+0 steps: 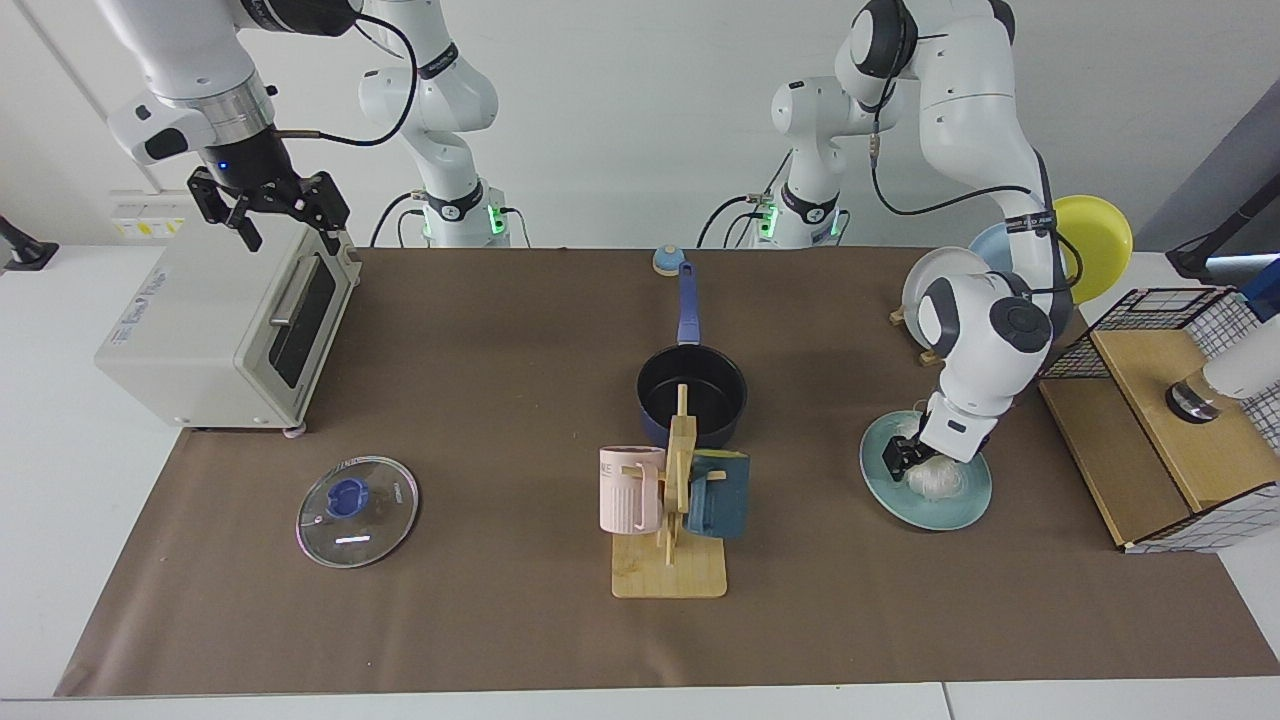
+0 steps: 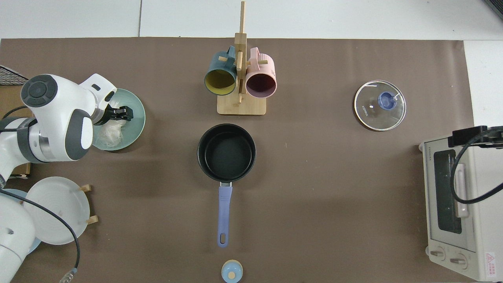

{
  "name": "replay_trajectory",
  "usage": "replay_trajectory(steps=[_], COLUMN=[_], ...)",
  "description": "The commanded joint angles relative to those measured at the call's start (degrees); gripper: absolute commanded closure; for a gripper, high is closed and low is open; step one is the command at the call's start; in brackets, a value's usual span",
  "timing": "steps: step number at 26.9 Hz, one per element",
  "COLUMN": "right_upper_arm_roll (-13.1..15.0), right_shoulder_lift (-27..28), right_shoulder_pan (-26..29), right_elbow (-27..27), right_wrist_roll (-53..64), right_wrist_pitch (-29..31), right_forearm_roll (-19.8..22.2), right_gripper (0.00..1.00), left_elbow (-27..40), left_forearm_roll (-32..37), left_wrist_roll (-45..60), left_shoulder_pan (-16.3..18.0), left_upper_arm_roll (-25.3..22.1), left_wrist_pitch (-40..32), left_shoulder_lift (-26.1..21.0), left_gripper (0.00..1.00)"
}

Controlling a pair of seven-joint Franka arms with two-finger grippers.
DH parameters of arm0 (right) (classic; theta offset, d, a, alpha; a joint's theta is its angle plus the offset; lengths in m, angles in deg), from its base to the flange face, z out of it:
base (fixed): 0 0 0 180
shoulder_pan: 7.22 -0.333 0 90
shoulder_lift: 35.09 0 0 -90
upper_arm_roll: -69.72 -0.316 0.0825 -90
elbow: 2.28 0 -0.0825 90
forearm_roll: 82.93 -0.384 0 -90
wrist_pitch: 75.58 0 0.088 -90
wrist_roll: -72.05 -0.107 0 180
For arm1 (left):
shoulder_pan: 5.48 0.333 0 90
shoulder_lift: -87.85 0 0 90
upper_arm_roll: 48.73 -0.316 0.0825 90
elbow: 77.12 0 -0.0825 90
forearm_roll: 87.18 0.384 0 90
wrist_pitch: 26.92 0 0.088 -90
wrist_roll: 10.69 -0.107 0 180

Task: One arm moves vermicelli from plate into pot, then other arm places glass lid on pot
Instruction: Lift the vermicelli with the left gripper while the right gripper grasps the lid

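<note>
Now left gripper (image 1: 903, 461) down on plate (image 1: 962, 508), closing on vermicelli (image 1: 940, 480); right gripper (image 1: 268, 208) spread apart, waiting above oven (image 1: 180, 315).

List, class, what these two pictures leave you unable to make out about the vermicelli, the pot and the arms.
- Whether the left pincer actually grips the vermicelli: facing view, too small; top view, the arm's wrist covers it.
- Right pincer: top view, cut off by the edge above the toaster oven.
- Pot front wall: facing view, mug rack hides it.
</note>
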Motion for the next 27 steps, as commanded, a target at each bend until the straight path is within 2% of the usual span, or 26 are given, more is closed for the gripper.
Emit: replay_trajectory(steps=[1,5,9,13,16,22,27], right_upper_arm_roll=[-0.61,-0.61,-0.61,-0.7,-0.61,-0.61,-0.7], right_shoulder_lift=[2.79,6.65,10.87,14.3,17.29,22.03,25.73], right_shoulder_pan=[1.05,1.22,1.49,1.84,2.19,2.46,2.28], right_elbow=[1.36,3.82,5.4,5.67,5.58,5.41,5.5], right_wrist_roll=[0.81,0.9,0.99,1.16,1.34,1.42,1.95], right_wrist_pitch=[2.4,2.31,3.27,6.87,10.65,17.6,21.37], right_forearm_roll=[-1.16,-0.99,-0.72,-1.07,-2.92,-2.66,-2.57], right_gripper=[0.0,0.0,0.0,0.0,0.0,0.0,0.0], left_elbow=[-0.78,-5.17,-7.47,-7.38,-7.47,-7.56,-6.95], left_forearm_roll=[1.42,1.25,0.63,0.37,0.28,-2.09,-3.06], left_wrist_roll=[1.2,2.17,4.36,7.52,9.72,14.29,19.47], left_shoulder_pan=[0.03,-0.24,-0.41,-0.5,-0.5,-0.5,-0.5], left_upper_arm_roll=[0.07,0.33,1.03,2.61,3.93,7.53,12.54], left_wrist_pitch=[-2.97,-9.55,-15.19,-19.31,-22.39,-26.44,-29.87], left_shoulder_lift=[1.21,1.82,4.54,8.85,11.75,16.58,19.66], left_gripper=[1.0,1.0,1.0,1.0,1.0,1.0,1.0])
